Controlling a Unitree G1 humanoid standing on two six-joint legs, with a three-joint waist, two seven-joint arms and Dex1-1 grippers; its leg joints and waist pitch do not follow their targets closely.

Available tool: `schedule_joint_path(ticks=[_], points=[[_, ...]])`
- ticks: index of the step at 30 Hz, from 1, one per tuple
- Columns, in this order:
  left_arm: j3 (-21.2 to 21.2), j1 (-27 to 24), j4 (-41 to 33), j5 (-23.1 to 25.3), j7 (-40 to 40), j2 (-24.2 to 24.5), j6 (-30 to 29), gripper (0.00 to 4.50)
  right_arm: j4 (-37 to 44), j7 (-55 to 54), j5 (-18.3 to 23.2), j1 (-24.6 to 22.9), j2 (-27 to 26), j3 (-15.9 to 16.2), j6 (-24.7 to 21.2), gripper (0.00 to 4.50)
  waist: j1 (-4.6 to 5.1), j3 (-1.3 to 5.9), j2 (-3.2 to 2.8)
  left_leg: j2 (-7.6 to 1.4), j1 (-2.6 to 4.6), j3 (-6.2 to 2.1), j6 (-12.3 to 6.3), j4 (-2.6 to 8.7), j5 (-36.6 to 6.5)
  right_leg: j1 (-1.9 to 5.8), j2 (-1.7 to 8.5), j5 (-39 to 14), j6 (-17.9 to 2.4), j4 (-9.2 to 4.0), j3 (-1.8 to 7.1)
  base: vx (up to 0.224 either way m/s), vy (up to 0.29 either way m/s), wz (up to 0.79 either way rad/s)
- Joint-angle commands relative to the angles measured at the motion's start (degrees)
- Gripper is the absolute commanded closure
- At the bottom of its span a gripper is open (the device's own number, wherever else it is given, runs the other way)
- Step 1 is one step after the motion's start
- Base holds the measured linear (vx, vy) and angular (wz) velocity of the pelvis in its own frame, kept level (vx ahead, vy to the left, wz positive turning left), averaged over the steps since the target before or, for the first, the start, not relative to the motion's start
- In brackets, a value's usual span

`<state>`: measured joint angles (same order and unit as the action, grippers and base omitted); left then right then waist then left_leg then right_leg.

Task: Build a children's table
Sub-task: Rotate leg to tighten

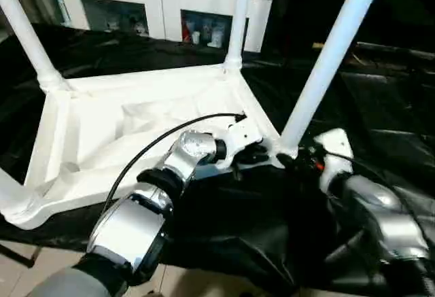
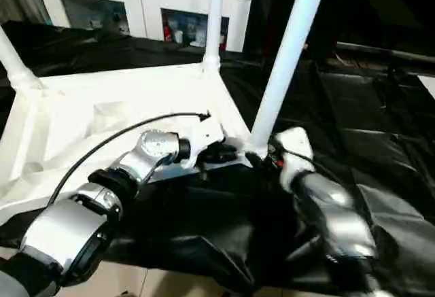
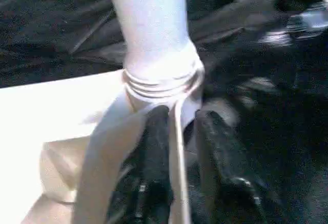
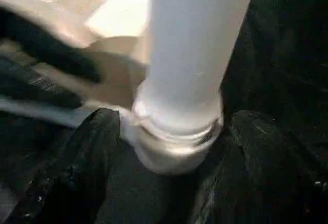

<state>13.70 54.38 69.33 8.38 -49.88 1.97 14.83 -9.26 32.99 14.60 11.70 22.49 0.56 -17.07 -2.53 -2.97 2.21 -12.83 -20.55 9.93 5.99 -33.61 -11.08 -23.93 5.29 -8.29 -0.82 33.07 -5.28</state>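
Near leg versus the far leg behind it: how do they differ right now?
The near leg has both grippers at its base: the left gripper on the tabletop's rim, the right gripper straddling the socket. The far leg stands unattended. The near leg leans right; the far leg stands nearly upright. Both are white tubes seated in corner sockets.

A black-draped work table (image 1: 380, 107) fills most of the scene, with a white cabinet (image 1: 163, 1) with glass-fronted compartments along the far wall and pale floor tiles (image 1: 20, 280) in front.

Black-draped work table (image 1: 380, 100), white cabinet (image 1: 163, 1)
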Motion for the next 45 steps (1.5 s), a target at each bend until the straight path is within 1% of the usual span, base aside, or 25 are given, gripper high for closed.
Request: schedule_joint_path(ticks=[1,5,7,8,10,13,14,17,18,19,20,21,23,24,27,28,30,32,33,35,36,37,40,41,45], points=[[-1.08,0.66,-1.8,-1.26,-0.94,0.14,0.07,3.26,3.31,3.32,3.26,-0.65,1.0,-0.09,-2.63,0.73,-0.16,3.97,0.6,-0.04,-0.33,0.52,-7.3,3.52,-9.83,4.16,2.5,-14.94,-10.29,-3.77,2.18,0.0,0.0,0.0],[-3.57,0.08,-5.77,-4.62,-4.22,2.26,-2.67,3.07,8.65,10.55,7.48,-2.87,4.5,-0.38,-5.57,0.73,-0.42,3.88,0.73,-0.3,-0.35,0.41,-7.56,3.55,-9.35,4.18,2.57,-15.13,-10.68,-3.63,2.23,0.0,0.0,0.0],[-3.81,-2.46,-11.94,-7.08,-10.81,5.23,-6.72,2.81,12.42,14.67,12.88,-3.38,5.61,-1.41,-9.63,0.73,-0.19,3.81,0.75,-0.27,-0.34,0.43,-7.38,3.62,-9.71,4.1,2.5,-16.17,-10.63,-3.68,2.18,0.0,0.0,0.0],[-3.81,-2.46,-11.94,-7.08,-10.81,5.23,-6.72,2.74,12.42,14.67,12.88,-3.38,5.61,-1.41,-9.63,0.73,-0.22,3.72,0.7,-0.37,-0.34,0.45,-7.31,3.66,-9.75,4.04,2.62,-16.56,-10.95,-3.66,2.26,0.0,0.0,0.0],[-2.59,-6.09,-19.38,-8.86,-18.05,8.2,-12.28,2.74,13.41,14.9,14.6,-2.59,4.95,-1.6,-10.97,0.73,-0.07,3.78,0.49,-0.71,0.04,0.39,-6.49,3.84,-9.55,3.85,2.71,-16.06,-11.83,-3.29,2.37,0.0,0.0,0.0],[1.07,-13.64,-33.45,-9.96,-26.94,15.24,-22.27,2.74,11.33,11.52,13.33,0.51,1.44,-0.55,-11.16,0.73,0.51,3.86,0.3,-0.78,-0.06,0.4,-4.76,4.06,-8.65,3.58,2.49,-15.36,-12.14,-2.91,2.48,0.0,0.0,0.0],[1.99,-15.58,-36.64,-9.55,-27.84,17.32,-24.36,2.74,9.87,10.26,11.85,1.5,0.35,0.12,-10.51,0.73,0.66,3.88,-0.11,-0.93,0.34,0.45,-3.77,4.12,-8.86,3.23,2.56,-14.95,-12.34,-2.75,2.61,0.0,0.0,0.0],[3.33,-21.25,-44.75,-8.14,-28.57,22.85,-28.17,2.74,6.64,9.06,9.75,3.64,-2.75,2.69,-9.6,0.73,0.91,3.65,-0.28,-0.95,0.52,0.44,-2.08,4.42,-10.44,3.15,2.36,-14.27,-12.58,-2.52,2.64,0.0,0.0,0.0],[3.0,-22.77,-46.69,-7.48,-27.23,23.87,-29.25,2.74,5.67,8.85,9.93,4.47,-4.17,3.36,-9.57,0.73,0.94,3.53,-0.35,-0.76,0.62,0.61,-1.99,4.38,-10.86,3.01,2.14,-14.87,-12.13,-2.8,2.65,0.0,0.0,0.0],[2.77,-23.44,-47.58,-7.15,-26.41,24.26,-29.82,2.74,5.21,8.73,10.09,4.89,-4.87,3.64,-9.58,0.73,0.75,3.49,-0.38,-0.8,1.08,0.73,-1.66,4.34,-11.88,2.67,2.19,-15.3,-12.08,-2.92,2.76,0.0,0.0,0.0],[2.16,-25.0,-49.94,-6.84,-24.96,24.97,-31.04,2.74,3.78,8.26,10.56,6.01,-6.79,4.1,-9.5,0.73,0.79,3.54,-0.25,-0.77,0.79,0.64,-1.28,4.4,-12.04,2.95,2.27,-15.55,-11.85,-2.78,2.77,0.0,0.0,0.0],[2.02,-25.34,-50.55,-6.85,-24.75,25.1,-31.41,2.74,3.44,8.13,10.57,6.26,-7.19,4.2,-9.39,0.73,0.7,3.59,-0.41,-0.85,0.85,0.57,-1.03,4.46,-11.94,2.98,2.34,-15.5,-11.81,-2.67,2.75,0.0,0.0,0.0],[1.02,-27.46,-54.92,-6.79,-23.21,25.62,-34.61,2.74,0.22,6.43,9.97,8.01,-10.12,4.28,-8.1,0.73,0.66,3.58,-0.2,-0.89,1.0,0.62,-0.3,4.47,-12.18,2.83,2.37,-15.5,-11.51,-2.61,2.91,0.0,0.0,0.0],[0.76,-27.94,-55.84,-6.56,-22.65,25.71,-35.2,2.74,-0.76,5.88,9.65,8.47,-10.86,4.26,-7.6,0.73,0.78,3.41,-0.18,-0.77,0.69,0.58,-0.27,4.57,-11.94,2.91,2.34,-15.83,-11.35,-2.69,2.94,0.0,0.0,0.0],[-0.32,-28.8,-56.23,-3.23,-16.17,25.56,-34.85,2.74,-7.79,0.71,7.7,11.88,-15.33,2.8,-3.56,0.73,1.21,3.49,-0.19,-0.4,0.43,0.49,0.51,4.45,-12.82,2.96,2.34,-18.57,-10.0,-2.91,2.92,0.0,0.0,0.0],[-0.89,-28.84,-55.9,-2.64,-13.91,25.26,-34.76,2.74,-10.09,-1.65,7.35,13.15,-16.82,1.77,-2.08,0.73,1.19,3.46,-0.16,-0.38,0.58,0.52,0.67,4.42,-12.84,2.77,2.37,-19.61,-9.48,-3.06,3.01,0.0,0.0,0.0],[-1.43,-29.53,-57.45,-1.84,-9.74,25.54,-35.91,2.74,-16.2,-8.35,7.22,16.75,-20.09,-1.95,1.49,0.73,1.3,3.49,-0.11,-0.34,0.57,0.49,0.99,4.4,-13.05,2.68,2.36,-20.13,-9.29,-2.99,3.12,0.0,0.0,0.0],[-1.73,-30.09,-58.4,-1.62,-8.14,25.76,-36.39,2.74,-20.46,-13.65,7.63,19.41,-20.92,-5.01,3.73,0.73,1.3,3.4,-0.01,-0.17,0.65,0.48,1.32,4.35,-13.61,2.57,2.14,-21.9,-8.39,-3.07,3.08,0.0,0.0,0.0],[-1.73,-30.09,-58.4,-1.62,-8.14,25.76,-36.39,2.74,-20.46,-13.65,7.63,19.41,-20.92,-5.01,3.73,0.73,1.25,3.4,-0.1,-0.26,0.74,0.48,1.51,4.37,-13.5,2.44,2.25,-21.81,-8.31,-3.04,3.1,0.0,0.0,0.0],[-1.66,-30.6,-59.29,-1.18,-7.19,26.19,-37.09,2.74,-23.44,-17.41,7.95,21.12,-20.58,-7.34,5.51,0.73,1.26,3.36,-0.22,-0.16,0.88,0.56,1.41,4.32,-13.83,2.28,1.98,-21.32,-8.02,-3.1,3.09,0.0,0.0,0.0],[-1.53,-30.78,-59.54,-1.03,-7.08,26.38,-37.15,2.74,-24.06,-18.12,8.12,21.41,-20.35,-7.95,5.76,0.73,1.25,3.44,0.33,-0.16,0.93,0.66,1.22,4.21,-13.77,2.23,1.92,-21.24,-7.86,-3.13,3.07,0.0,0.0,0.0],[-1.67,-31.01,-59.73,-0.77,-6.5,26.44,-37.33,2.74,-25.45,-19.09,7.73,21.98,-19.75,-8.72,7.07,0.73,1.05,3.43,0.0,-0.13,1.03,0.65,1.15,4.25,-13.78,2.16,1.83,-20.87,-7.93,-2.95,3.1,0.0,0.0,0.0],[-1.97,-31.34,-59.42,-0.1,-5.24,26.62,-36.84,2.74,-28.59,-21.86,7.25,23.18,-18.17,-10.78,9.96,0.73,0.9,3.59,-0.01,-0.08,1.01,0.79,1.08,4.11,-13.08,2.12,1.7,-18.91,-8.21,-2.7,3.18,0.0,0.0,0.0],[-1.77,-31.58,-58.91,0.31,-4.38,27.03,-36.13,2.74,-31.39,-23.79,7.54,24.25,-17.33,-12.86,11.61,0.73,0.96,3.64,0.01,-0.07,0.93,0.81,1.09,4.11,-12.52,2.1,1.57,-17.55,-8.68,-2.45,3.27,0.0,0.0,0.0],[-1.41,-32.11,-59.12,0.3,-3.53,27.46,-36.04,2.74,-34.67,-25.04,7.21,25.51,-15.81,-14.79,13.83,0.73,0.7,3.69,0.01,0.09,1.11,1.15,0.64,3.87,-12.33,1.94,1.22,-15.67,-9.18,-2.2,3.68,0.0,0.0,0.0]])
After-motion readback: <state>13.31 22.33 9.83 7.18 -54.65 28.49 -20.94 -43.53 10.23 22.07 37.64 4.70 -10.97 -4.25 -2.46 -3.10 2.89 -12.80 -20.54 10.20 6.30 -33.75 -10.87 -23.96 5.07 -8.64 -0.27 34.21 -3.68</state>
